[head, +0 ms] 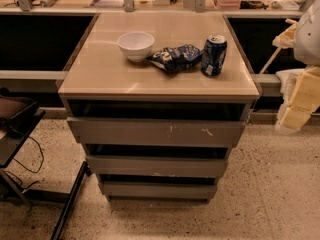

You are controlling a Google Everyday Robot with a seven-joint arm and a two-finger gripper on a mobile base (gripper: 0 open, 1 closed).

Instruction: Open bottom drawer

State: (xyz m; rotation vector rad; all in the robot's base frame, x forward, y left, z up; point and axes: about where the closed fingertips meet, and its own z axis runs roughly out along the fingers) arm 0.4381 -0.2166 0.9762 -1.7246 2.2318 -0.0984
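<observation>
Speckled floor point(270, 184) lies under the narrow grey bottom drawer point(159, 189). Your pale gripper point(300, 101) sits right, fully open. Reach low, pull straight nearward.

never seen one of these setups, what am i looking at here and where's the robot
There is one picture, from a single camera that looks down at the front of a small cabinet. Where the camera is mounted is not known. The machine is a robot with a right arm ending in a two-finger gripper. The pale blocky shapes at the right edge appear to be that gripper, hanging beside the cabinet and touching none of the drawers.

On the cabinet top sit a white bowl, a crumpled snack bag and an upright blue can. Below are three grey drawers without handles. The bottom drawer is the one it should open.
</observation>
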